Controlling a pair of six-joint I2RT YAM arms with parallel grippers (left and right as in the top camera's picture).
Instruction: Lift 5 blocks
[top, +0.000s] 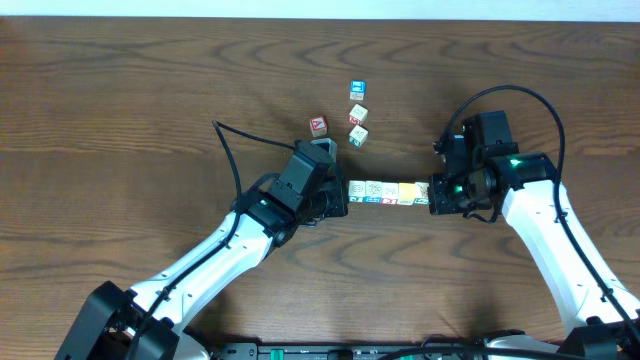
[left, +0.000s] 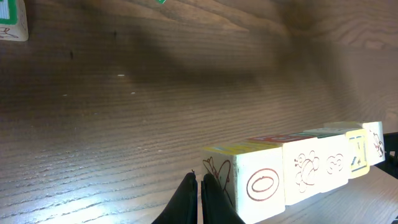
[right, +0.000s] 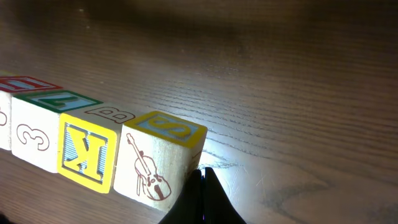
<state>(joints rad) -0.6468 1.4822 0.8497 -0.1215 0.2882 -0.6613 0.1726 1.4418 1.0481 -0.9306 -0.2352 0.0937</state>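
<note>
Showing neither pair of fingertips overhead | blocks (top: 388, 191): five touching in line between grippers | left gripper (left: 199, 188): pinched closed, empty, tips against end cube | right gripper (right: 203, 180): likewise, opposite end

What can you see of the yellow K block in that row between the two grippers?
The yellow K block is a small wooden cube with softly rounded edges. Its top face is yellow, with a solid yellow K on blue stripes inside a frame; its cream side bears an outlined B. It stands square, second from the violin end of the five-block row, pressed flush between the 3 block and the violin block. Whether it rests on the table or hangs just off it cannot be told.
</note>
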